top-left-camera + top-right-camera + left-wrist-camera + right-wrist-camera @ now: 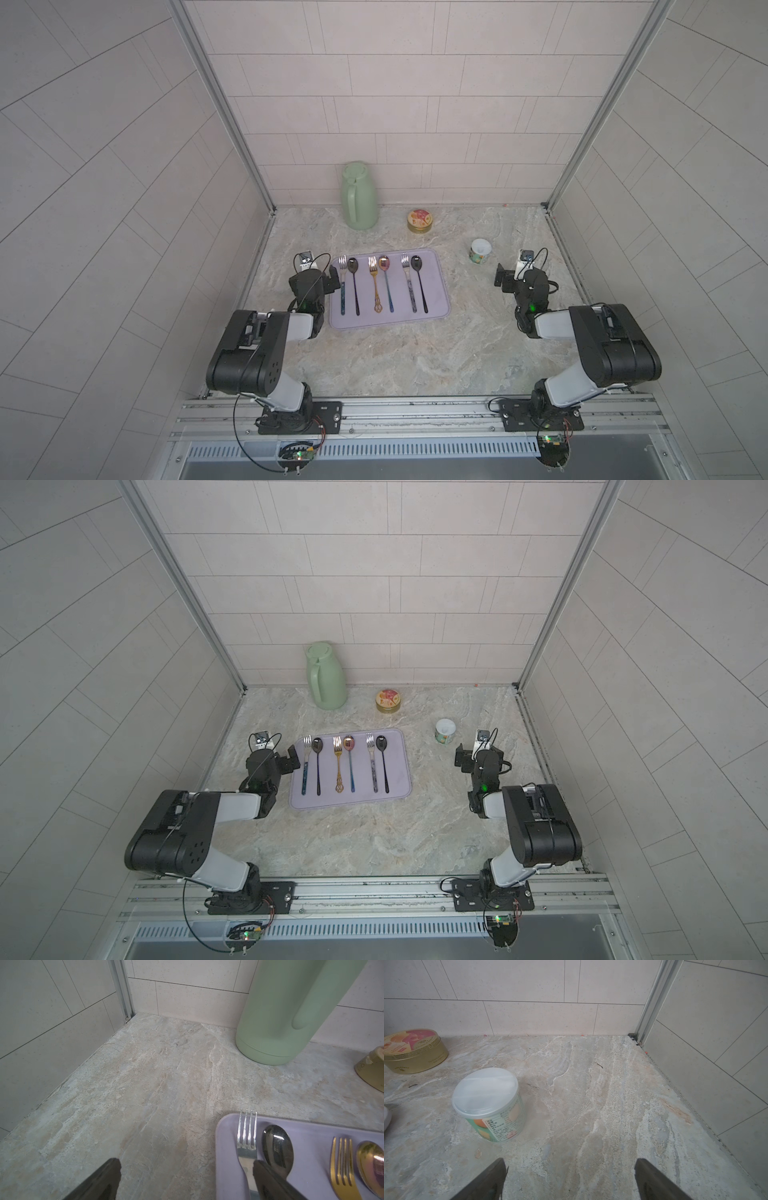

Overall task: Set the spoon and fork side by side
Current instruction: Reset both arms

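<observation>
Spoon (353,265) beside fork (343,291) (arms (253,353) folded low)

Both top views look down; low left wrist view shares the tray (226,1147).

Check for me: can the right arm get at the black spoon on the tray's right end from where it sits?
Probably yes. The right pincer is open, and only bare counter lies between it and that black spoon. The lidded cup stands farther back, off that line.
</observation>
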You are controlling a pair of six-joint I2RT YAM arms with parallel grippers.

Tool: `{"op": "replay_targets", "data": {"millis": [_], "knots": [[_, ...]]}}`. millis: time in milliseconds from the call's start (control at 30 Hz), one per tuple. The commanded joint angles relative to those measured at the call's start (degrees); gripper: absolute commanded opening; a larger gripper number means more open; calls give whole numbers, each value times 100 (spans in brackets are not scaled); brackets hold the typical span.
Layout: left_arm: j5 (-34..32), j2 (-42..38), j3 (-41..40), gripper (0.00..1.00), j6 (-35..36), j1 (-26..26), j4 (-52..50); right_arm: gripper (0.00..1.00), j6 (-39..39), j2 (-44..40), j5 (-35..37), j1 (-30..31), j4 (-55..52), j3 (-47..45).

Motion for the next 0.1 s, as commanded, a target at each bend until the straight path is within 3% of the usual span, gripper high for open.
{"op": "replay_targets", "data": {"millis": [0, 67], "knots": [[54, -14, 75, 99, -20, 2, -65, 100, 69, -50, -18, -25, 39, 54], [55, -18, 64, 99, -13, -1, -59, 100, 70, -73, -18, -25, -22, 52]]}}
